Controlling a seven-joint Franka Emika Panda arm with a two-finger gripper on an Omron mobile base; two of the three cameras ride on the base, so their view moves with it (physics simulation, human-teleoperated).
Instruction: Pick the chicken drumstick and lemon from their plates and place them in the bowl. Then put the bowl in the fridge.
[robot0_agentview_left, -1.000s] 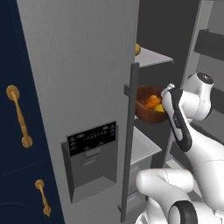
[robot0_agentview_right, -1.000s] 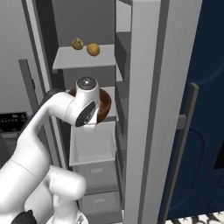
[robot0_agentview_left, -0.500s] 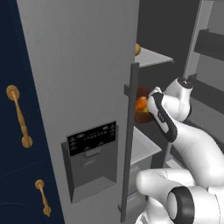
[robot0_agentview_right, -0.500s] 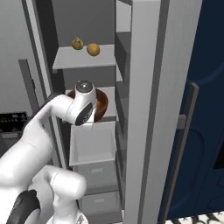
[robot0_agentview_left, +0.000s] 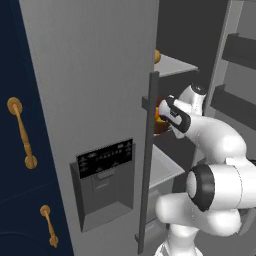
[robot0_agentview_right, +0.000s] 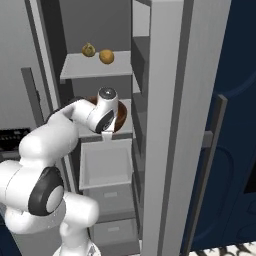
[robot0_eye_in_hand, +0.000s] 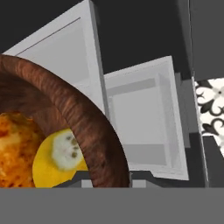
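The reddish-brown wooden bowl (robot0_eye_in_hand: 94, 131) holds the orange-brown chicken drumstick (robot0_eye_in_hand: 15, 148) and the yellow lemon (robot0_eye_in_hand: 57, 159). My gripper (robot0_eye_in_hand: 111, 177) is shut on the bowl's rim. The bowl (robot0_agentview_right: 121, 117) sits inside the open fridge (robot0_agentview_left: 90, 85) at middle-shelf height, half hidden by my hand. In the left base view the bowl (robot0_agentview_left: 161, 124) peeks out between the door edge and my wrist. Whether it rests on the shelf I cannot tell. The plates are out of view.
The upper fridge shelf (robot0_agentview_right: 75, 67) carries two small fruits (robot0_agentview_right: 106, 56). A white drawer (robot0_agentview_right: 107, 162) stands below the bowl. The fridge's long bar handle (robot0_agentview_left: 149, 150) and dispenser panel (robot0_agentview_left: 105, 157) are close on the left. Navy cabinets with brass handles (robot0_agentview_left: 22, 132) flank it.
My hand has carried the bowl a little further left into the fridge, so the wrist now covers more of the bowl in the left base view.
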